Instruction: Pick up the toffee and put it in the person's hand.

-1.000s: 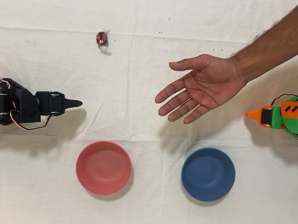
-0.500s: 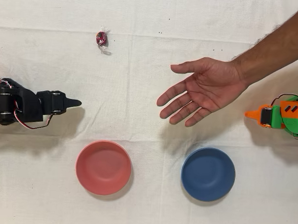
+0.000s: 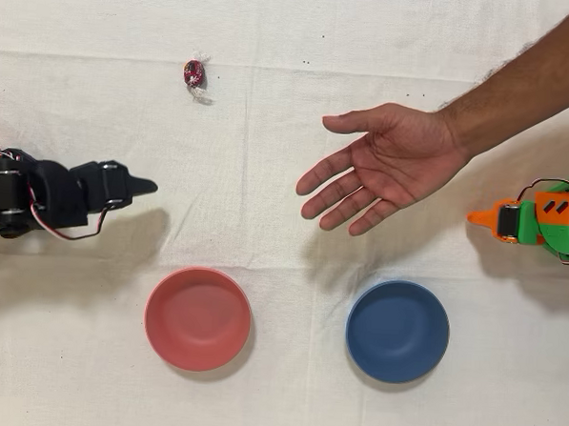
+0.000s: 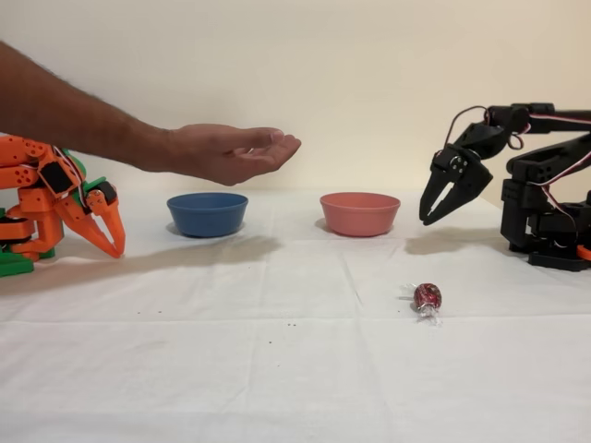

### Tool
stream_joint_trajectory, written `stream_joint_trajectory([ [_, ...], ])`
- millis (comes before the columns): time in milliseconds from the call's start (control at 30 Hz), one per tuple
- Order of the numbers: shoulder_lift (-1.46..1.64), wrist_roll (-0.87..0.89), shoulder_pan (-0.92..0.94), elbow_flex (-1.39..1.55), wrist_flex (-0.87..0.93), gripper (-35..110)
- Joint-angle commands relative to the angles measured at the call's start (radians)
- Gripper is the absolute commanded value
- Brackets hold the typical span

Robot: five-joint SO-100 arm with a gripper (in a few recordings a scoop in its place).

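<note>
Toffee (image 3: 193,73) lies alone on the white cloth of the table (image 3: 284,223), untouched, well apart from the black arm's jaws (image 4: 440,205), nearer the side camera and lower than they are. In the overhead view it sits up-picture and a little beyond the tips of the jaws.

Over the last second the black arm has begun to stir: its wrist has turned slightly and the tips of the jaws have nudged forward and swung a touch toward the sweet. In the fixed view the jaws hang in the air above the cloth, tips pointing down and closed, holding nothing. This reads as the very start of the reach; the pick-up has not begun.

The person's hand (image 3: 387,167) has drifted a little and returned, palm up and fingers spread, held above the table far across from the jaws. The pink bowl (image 3: 198,318) sits close to the jaws, the blue bowl (image 3: 398,331) further off, past the pink one. The orange arm (image 3: 537,221) stands idle beyond the hand
</note>
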Motion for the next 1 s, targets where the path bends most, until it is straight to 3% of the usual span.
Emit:
stream_joint_trajectory([
  [0, -0.129, 0.032, -0.072, -0.227, 0.057, 0],
  [400, -0.512, 0.114, -0.232, -0.383, 0.152, 0],
  [967, -0.81, 0.143, -0.342, -0.675, 0.109, 0],
])
